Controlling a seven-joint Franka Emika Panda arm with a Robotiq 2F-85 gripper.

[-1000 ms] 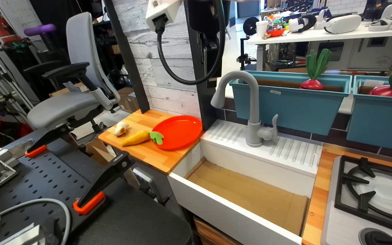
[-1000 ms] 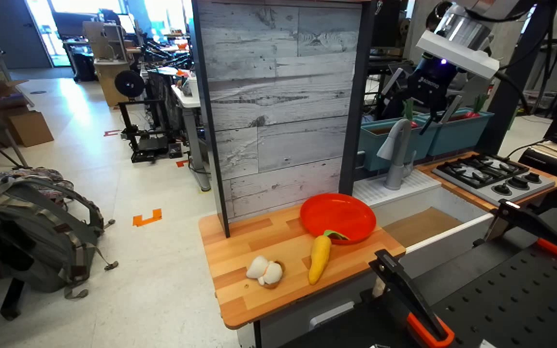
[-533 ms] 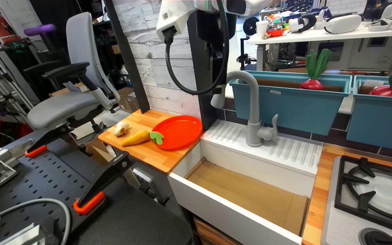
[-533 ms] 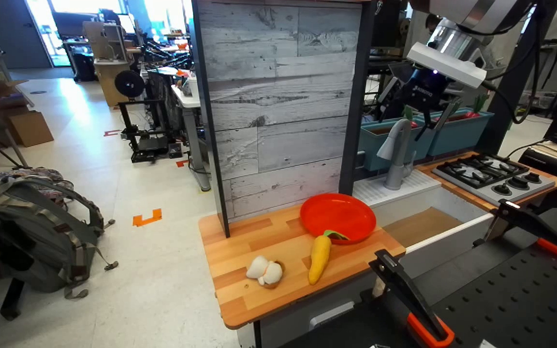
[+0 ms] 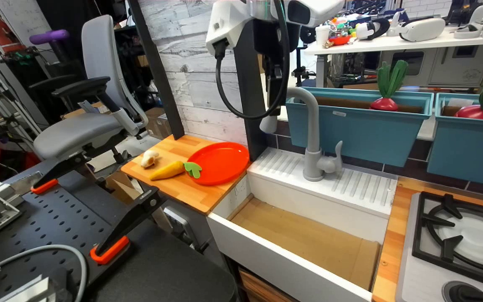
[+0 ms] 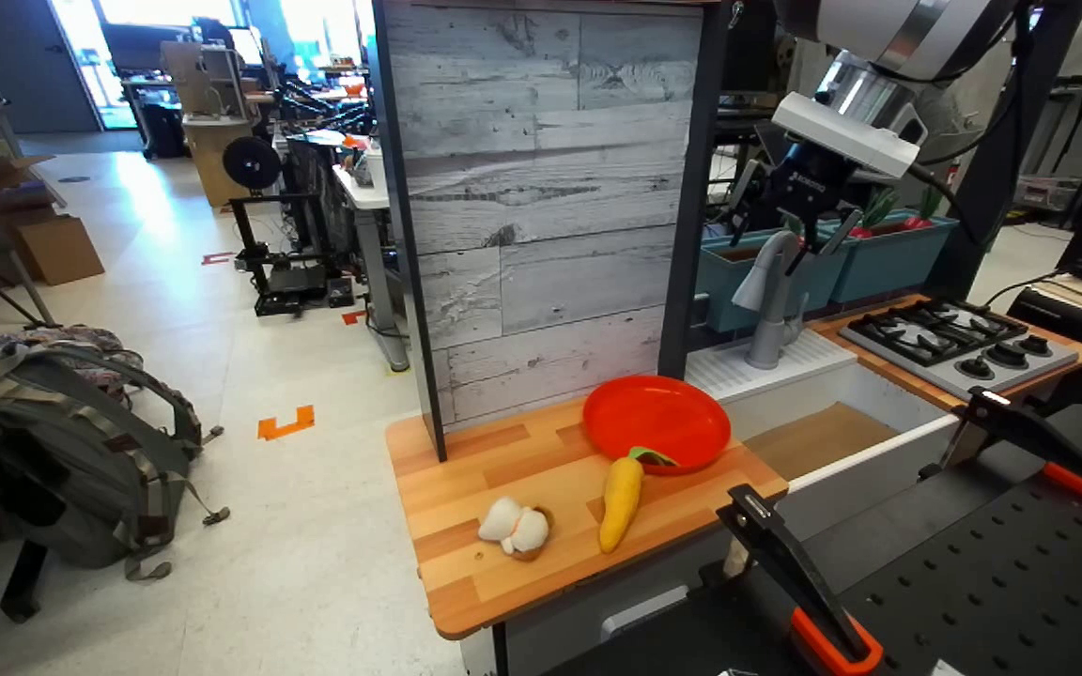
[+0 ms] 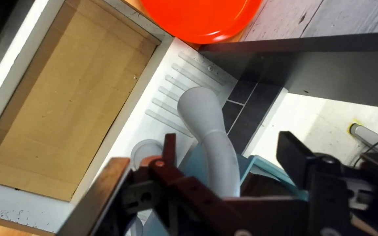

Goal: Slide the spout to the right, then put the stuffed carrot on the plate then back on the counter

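Note:
The grey gooseneck spout (image 5: 313, 130) stands behind the sink, with its nozzle toward the plate's side. It also shows in an exterior view (image 6: 768, 310) and in the wrist view (image 7: 220, 157). My gripper (image 7: 227, 141) is open, one finger on each side of the spout's arch in the wrist view, with gaps on both sides. In an exterior view my gripper (image 6: 768, 246) hangs at the top of the arch. The stuffed carrot (image 6: 622, 502), yellow-orange, lies on the wooden counter (image 6: 461, 488) with its green leafy end over the rim of the orange-red plate (image 6: 658, 418).
The white sink (image 5: 283, 260) has a cardboard floor (image 5: 308, 239). A dark post (image 7: 333, 62) and wood-look panel (image 6: 541, 188) rise beside the spout. Teal planters (image 5: 359, 130) stand behind it. A plush garlic (image 6: 515, 528) lies on the counter. A stove (image 6: 959, 343) is beyond the sink.
My gripper has moved down and over to the spout's arch, and now overlaps it in both exterior views. The spout, carrot and plate have not moved.

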